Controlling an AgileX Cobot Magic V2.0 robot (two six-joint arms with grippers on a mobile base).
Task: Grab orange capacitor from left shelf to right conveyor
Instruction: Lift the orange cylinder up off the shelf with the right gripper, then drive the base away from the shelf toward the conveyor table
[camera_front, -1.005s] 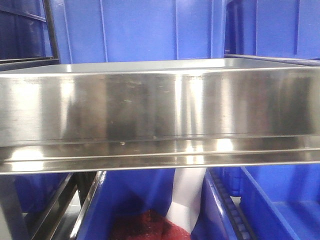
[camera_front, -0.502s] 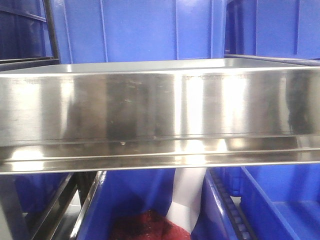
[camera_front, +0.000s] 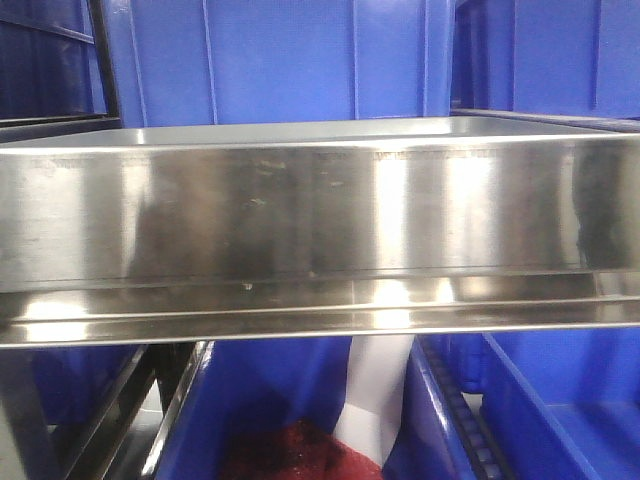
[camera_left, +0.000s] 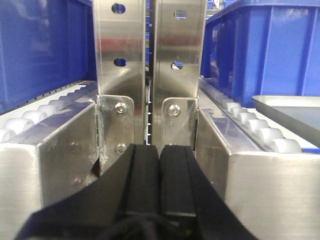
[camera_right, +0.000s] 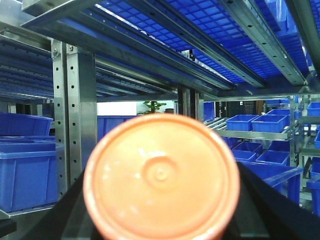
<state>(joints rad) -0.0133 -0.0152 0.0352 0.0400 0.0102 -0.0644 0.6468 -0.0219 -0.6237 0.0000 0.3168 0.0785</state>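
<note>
**Entry: reflections drift on the steel lip; cylinder held in the right jaws**

Compared with the frame a second ago, only the reflections on the left shelf (camera_front: 320, 215) differ. It is a wide, shiny stainless-steel ledge with a tall front lip. A dark patch now sits near the lip's left end and the bright bands lie further right. The shelf itself and the blue plastic bins (camera_front: 300, 60) behind it are where they were. You can read that as something moving in front of the lip, outside the front view.

The orange capacitor (camera_right: 161, 170), a small orange cylinder, fills the right wrist view flat end on. The right gripper (camera_right: 162, 215) grasps it, with dark fingers (camera_right: 270, 210) showing on either side. It is clear of any surface, with distant racking behind it. The lengthwise grip probably suits standing it upright later.

The left gripper (camera_left: 160, 185) is clenched with nothing in it, its black pads pressed together. It is parked low before two perforated steel uprights (camera_left: 120, 65), between white roller tracks (camera_left: 250, 125), likely out of the way.

The right conveyor appears in no view, so judge the transfer as under way, with placement not yet done.
</note>
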